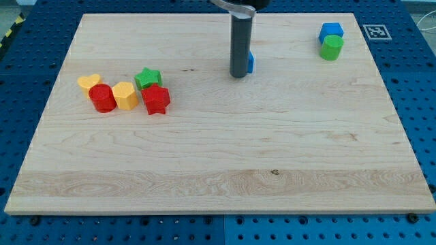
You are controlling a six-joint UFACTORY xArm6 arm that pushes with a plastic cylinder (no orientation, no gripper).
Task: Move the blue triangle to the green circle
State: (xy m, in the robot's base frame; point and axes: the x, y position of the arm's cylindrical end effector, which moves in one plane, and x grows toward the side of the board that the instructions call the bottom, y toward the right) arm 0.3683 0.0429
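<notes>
Wooden worktop [218, 170]: my tip [238, 76] sits touching the mostly hidden blue triangle [251, 62], green circle [332, 47] well right; tool carries no jaws.

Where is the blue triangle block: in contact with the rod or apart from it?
Apparently in contact: my tip sits at the blue triangle block, which peeks out on the rod's right side, mostly hidden; no gap shows.

You can see only a sliver of the blue triangle [251, 62]: it lies near the view's top centre, mostly hidden behind the dark rod, showing at the rod's right edge. Your green circle [332, 47] sits well apart, toward the view's top right: a short green cylinder, upright, touching the blue block [332, 31] just above it.
</notes>
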